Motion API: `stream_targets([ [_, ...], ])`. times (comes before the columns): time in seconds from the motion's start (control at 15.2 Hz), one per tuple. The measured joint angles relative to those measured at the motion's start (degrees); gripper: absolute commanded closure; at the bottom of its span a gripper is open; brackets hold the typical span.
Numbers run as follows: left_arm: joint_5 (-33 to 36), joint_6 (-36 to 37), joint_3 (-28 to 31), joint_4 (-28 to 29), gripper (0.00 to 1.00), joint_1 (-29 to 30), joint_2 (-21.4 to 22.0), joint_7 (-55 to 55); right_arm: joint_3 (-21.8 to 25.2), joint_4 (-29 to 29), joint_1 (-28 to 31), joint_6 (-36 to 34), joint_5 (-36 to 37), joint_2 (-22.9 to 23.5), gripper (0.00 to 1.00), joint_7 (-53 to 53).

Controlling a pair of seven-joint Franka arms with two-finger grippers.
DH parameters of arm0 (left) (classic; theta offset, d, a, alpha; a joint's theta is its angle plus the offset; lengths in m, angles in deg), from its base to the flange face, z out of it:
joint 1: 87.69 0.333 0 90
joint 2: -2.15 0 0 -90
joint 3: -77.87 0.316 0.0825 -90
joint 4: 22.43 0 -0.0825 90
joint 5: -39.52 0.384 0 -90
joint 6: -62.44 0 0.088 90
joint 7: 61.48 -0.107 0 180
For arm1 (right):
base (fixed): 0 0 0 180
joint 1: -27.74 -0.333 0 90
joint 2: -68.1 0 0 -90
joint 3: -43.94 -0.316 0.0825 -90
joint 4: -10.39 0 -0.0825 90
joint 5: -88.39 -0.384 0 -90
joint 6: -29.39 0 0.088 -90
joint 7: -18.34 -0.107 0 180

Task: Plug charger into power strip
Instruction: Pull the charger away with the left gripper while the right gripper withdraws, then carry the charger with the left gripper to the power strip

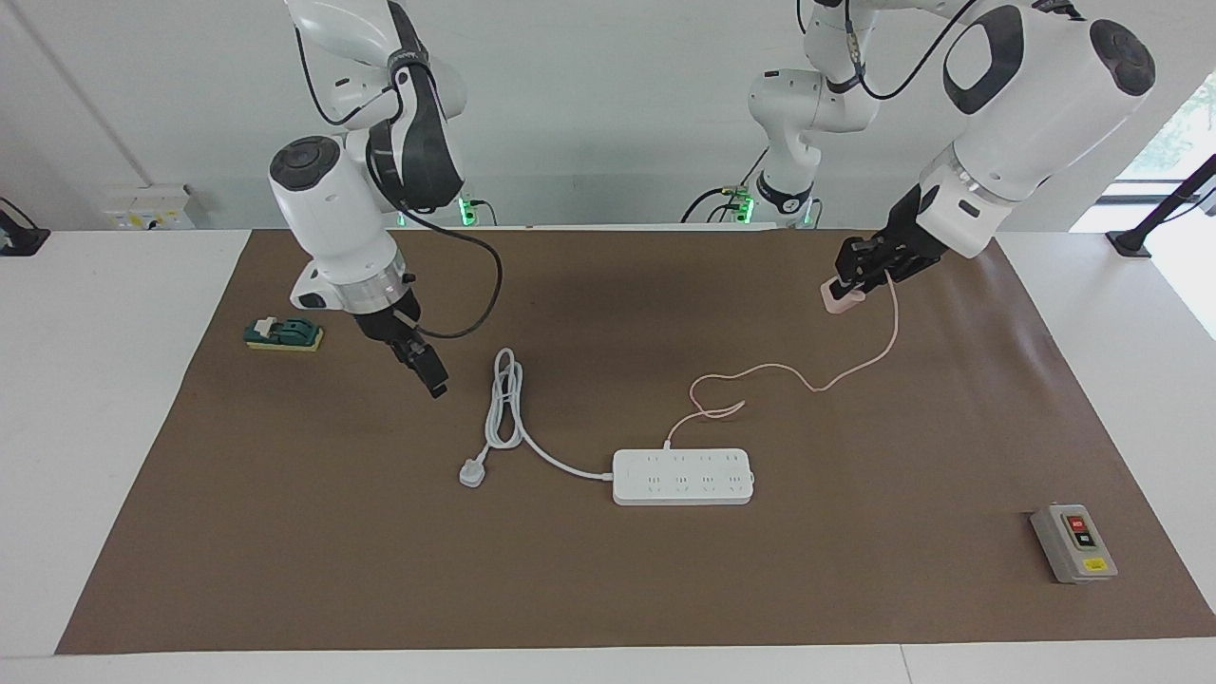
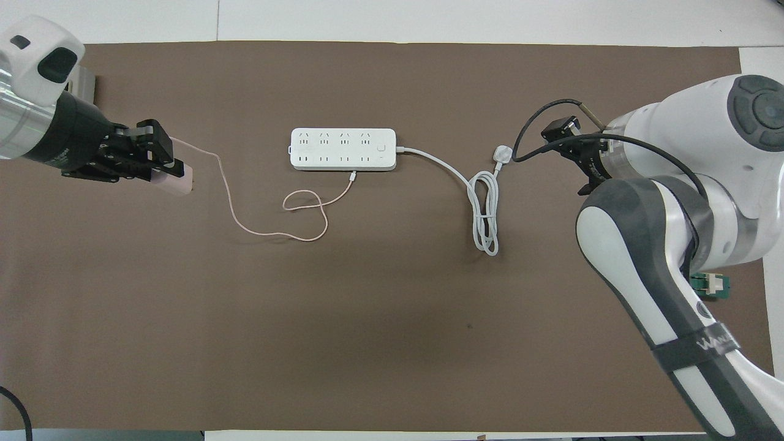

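green switch half hidden under right arm; charger prongs too small to tell

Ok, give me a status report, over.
Left pincer shut on charger, raised over mat. Right pincer open, empty, over mat near coiled cord. Power strip sockets all free, nothing blocking.
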Motion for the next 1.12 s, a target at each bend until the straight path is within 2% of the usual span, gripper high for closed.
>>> stream_targets([
  [0.2, 4.27, 0.90, 0.06, -0.05, 1.00, -0.02, 2.41, 2.66, 0.00, 2.24, 0.07, -7.82, 0.67, -3.59, 0.00, 3.71],
  [0.39, 5.30, 1.03, -0.30, 0.04, 1.00, -0.08, 2.61, 10.52, 0.13, 5.26, 0.46, -16.13, 1.00, -6.18, 0.00, 7.99],
  [0.59, 5.31, 1.03, -0.65, 0.06, 1.00, -0.32, 2.21, 15.67, 0.33, 9.96, 4.39, -25.34, 1.15, -7.04, 0.00, 15.52],
  [0.79, 5.31, 1.03, -1.11, 0.02, 1.00, -0.89, 2.19, 19.91, 0.20, 11.25, 8.99, -27.37, 1.14, -6.91, 0.00, 24.65],
  [1.12, 6.51, 2.97, -0.91, 0.00, 1.00, -0.97, 2.25, 20.39, -2.01, 11.50, 12.65, -31.02, 1.14, -3.71, 0.00, 25.58],
])
